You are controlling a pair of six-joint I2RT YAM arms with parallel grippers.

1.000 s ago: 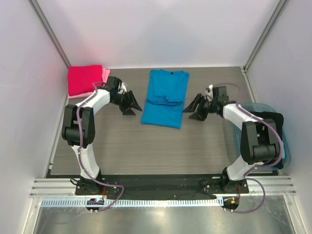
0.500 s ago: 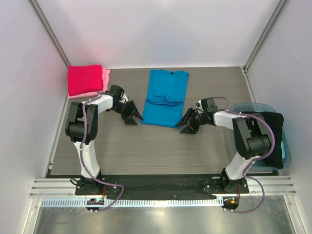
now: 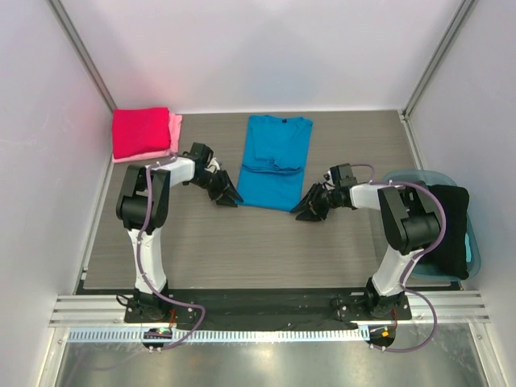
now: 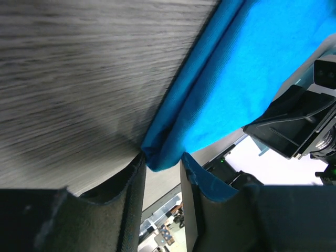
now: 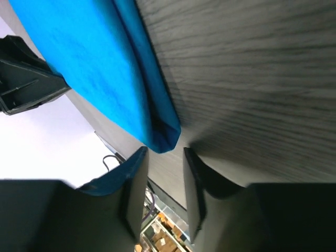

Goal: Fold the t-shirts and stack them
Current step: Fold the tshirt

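Grey wood-grain table fills the walled cell, and the blue t-shirt lies at its middle, collar to the far side, already narrowed into a long strip. At the far left corner the red t-shirt sits folded on top of the pink t-shirt, so the blue one looks like the last to fold. A plastic tub at the right edge holds a dark cloth; leave it alone.

Your step is to grip both near corners of the strip. The left gripper is at the near left corner, and the right gripper is at the near right. Both are low on the table and narrowly parted, holding nothing yet.

In the left wrist view the cloth corner is already in the gap. In the right wrist view the other corner sits only at the mouth of the fingers. Push the right side a touch deeper before closing, catch every layer, and close both together. Then lift evenly and carry the hem toward the collar.
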